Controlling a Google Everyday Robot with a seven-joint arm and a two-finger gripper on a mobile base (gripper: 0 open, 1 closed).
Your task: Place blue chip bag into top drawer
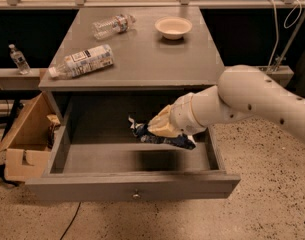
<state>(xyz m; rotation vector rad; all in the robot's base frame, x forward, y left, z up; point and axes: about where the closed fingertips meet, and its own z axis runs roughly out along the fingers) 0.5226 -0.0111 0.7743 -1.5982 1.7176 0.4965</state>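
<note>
Labelled bottle (81, 61), clear bottle (113, 25), bowl (173, 27) on table (157, 59), cardboard box (22, 161) left

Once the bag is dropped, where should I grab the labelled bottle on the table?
Probably from above, jaws across the labelled bottle mid-body: it lies on its side, cap left. The gripper holds the blue chip bag over the top drawer.
</note>
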